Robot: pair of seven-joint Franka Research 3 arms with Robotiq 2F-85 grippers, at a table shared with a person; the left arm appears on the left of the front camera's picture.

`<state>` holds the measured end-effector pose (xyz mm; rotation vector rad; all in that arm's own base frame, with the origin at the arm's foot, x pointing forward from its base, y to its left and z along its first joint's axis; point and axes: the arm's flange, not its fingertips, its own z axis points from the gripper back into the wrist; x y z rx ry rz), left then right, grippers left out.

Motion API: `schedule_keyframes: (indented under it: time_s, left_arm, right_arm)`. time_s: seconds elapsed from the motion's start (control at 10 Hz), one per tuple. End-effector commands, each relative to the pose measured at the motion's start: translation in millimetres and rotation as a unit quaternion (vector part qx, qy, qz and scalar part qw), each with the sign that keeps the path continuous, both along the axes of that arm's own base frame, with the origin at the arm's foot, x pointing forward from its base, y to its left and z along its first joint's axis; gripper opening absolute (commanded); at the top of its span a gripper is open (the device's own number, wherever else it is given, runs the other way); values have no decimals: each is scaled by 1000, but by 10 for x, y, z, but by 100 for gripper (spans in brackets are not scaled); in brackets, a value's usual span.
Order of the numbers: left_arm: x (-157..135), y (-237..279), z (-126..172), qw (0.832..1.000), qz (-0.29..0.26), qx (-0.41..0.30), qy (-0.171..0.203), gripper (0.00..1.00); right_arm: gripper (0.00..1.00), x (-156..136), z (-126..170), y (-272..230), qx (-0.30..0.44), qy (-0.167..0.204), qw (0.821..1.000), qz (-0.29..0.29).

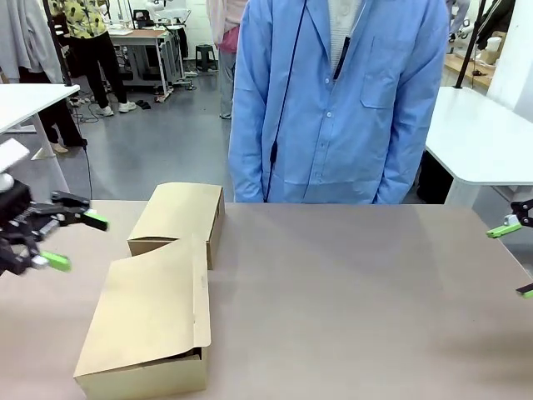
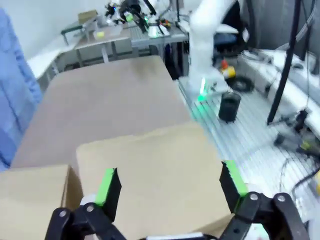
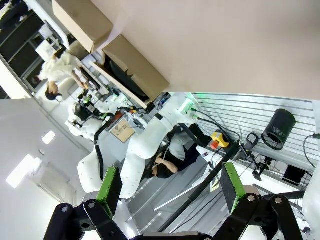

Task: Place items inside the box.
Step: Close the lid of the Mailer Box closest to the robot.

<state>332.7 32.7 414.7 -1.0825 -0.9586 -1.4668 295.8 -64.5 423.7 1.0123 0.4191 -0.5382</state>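
Note:
The box [image 1: 150, 321], tan and shallow, lies at the table's front left with its wide lid flap down over it and a dark gap under the front edge. My left gripper [image 1: 71, 242] hovers open just left of the box. In the left wrist view the open left gripper [image 2: 170, 185] hangs over the box lid [image 2: 150, 165]. At the table's far right edge my right gripper [image 1: 516, 260] is open and holds nothing. The right wrist view has the open right gripper [image 3: 170, 187] and, far off, the box [image 3: 132, 67]. The items are out of view.
A smaller cardboard box [image 1: 179, 215] stands just behind the large one, touching it; it is also in the wrist views [image 2: 30, 200] [image 3: 82, 20]. A person in a blue coat [image 1: 333, 100] stands at the far edge. The bare tabletop [image 1: 358, 308] stretches right of the boxes.

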Motion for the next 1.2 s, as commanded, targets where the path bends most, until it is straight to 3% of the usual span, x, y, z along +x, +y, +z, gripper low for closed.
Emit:
schedule_keyframes:
  time_s: [0.0,0.2,0.3,0.4,0.6,0.7,0.8,1.1]
  left_arm:
    - [159,326,168,965,111,-54,233,100]
    - [318,724,136,902,128,-91,403,100]
    - [404,875,39,863,112,-107,481,100]
    - [502,985,-130,828,104,-102,542,100]
    - [653,1181,-456,787,148,-122,587,100]
    - [758,1279,-657,779,175,-127,589,100]
    - [524,1110,-519,833,109,-81,537,100]
    - [524,1110,-519,833,109,-81,537,100]
  right_arm:
    - [100,-11,29,-9,2,2,1000,-1]
    - [100,-11,29,-9,2,2,1000,-1]
    - [100,-11,29,-9,2,2,1000,-1]
    - [100,-11,29,-9,2,2,1000,-1]
    - [100,-11,29,-9,2,2,1000,-1]
    - [100,-11,29,-9,2,2,1000,-1]
    - [100,-11,29,-9,2,2,1000,-1]
    - [100,-11,29,-9,2,2,1000,-1]
